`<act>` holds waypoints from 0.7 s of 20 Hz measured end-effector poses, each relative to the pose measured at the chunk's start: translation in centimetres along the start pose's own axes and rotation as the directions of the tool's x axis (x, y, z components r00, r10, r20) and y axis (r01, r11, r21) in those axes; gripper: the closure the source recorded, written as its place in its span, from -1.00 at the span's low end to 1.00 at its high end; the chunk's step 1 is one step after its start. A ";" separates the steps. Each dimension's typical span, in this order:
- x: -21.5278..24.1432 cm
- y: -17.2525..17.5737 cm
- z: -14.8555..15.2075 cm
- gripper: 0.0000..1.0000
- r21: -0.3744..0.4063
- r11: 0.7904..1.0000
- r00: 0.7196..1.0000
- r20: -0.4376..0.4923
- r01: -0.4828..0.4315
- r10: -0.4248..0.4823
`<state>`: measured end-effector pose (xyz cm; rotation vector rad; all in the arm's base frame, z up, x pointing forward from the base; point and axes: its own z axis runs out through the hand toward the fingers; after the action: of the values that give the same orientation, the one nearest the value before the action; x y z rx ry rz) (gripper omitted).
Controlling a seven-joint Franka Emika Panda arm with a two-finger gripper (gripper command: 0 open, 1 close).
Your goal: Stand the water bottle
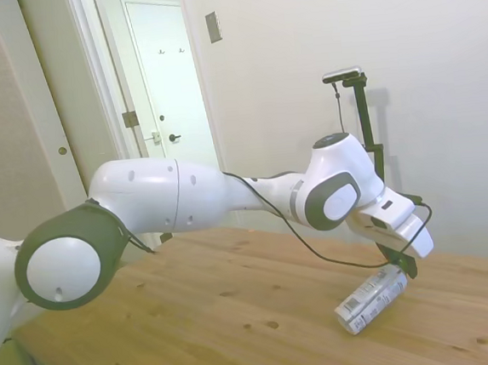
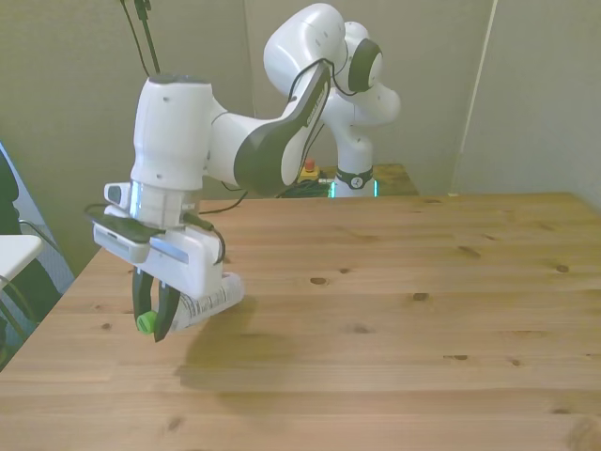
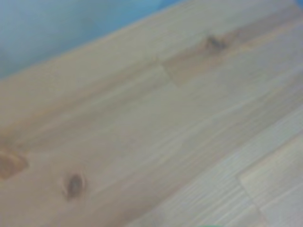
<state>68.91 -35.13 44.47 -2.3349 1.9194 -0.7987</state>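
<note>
**A:** Gripper (image 2: 153, 310) first: its dark fingers are narrowed around the neck end of the water bottle (image 2: 208, 303), right by the green cap (image 2: 145, 323). It looks clamped on, not merely beside it.

**B:** And the bottle itself?

**A:** Tilted. In the side view the water bottle (image 1: 371, 300) slopes down from the fingers, cap end raised, base end low over the wooden table (image 1: 238, 311). I can't tell whether the base touches the boards or hangs just above them. From the front it sits near the front view's left edge of the table, toward the camera side.

**B:** So how should the standing-up go?

**A:** My reading: the tipping is partway done. The wrist should keep rotating so the cap comes over the base, with the base acting as the pivot. Keep the grip firm at the neck, since a light plastic body could twist or slide. Lower until the base sits flat, then release straight up so the fingers don't nudge it over. It's close to the table's side edge, so drifting outward would be a risk.

**B:** Anything from the wrist camera?

**A:** Only blurred wood grain and knots.

**B:** Any readable label?

**A:** A white label (image 1: 364, 303) wraps the body with dark print, but it's too small to read. Farther back are the arm's base, a plain wall, and a door (image 1: 167, 87).
</note>
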 end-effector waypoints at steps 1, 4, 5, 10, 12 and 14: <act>-0.3 -0.4 -1.4 1.00 0.033 0.999 1.000 -0.020 -0.004 0.004; -1.7 -1.3 -6.3 1.00 0.123 0.992 0.995 -0.100 -0.003 0.015; -2.3 -1.5 -7.8 1.00 0.147 0.989 0.991 -0.131 0.001 0.019; -6.6 -0.4 -11.7 1.00 0.268 0.964 0.954 -0.288 0.003 0.077; -8.4 0.6 -11.4 1.00 0.286 0.958 0.941 -0.324 0.000 0.096; -10.2 0.9 -11.3 1.00 0.298 0.955 0.931 -0.348 -0.006 0.114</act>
<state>62.45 -22.51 50.19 -2.0519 1.8176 -1.4825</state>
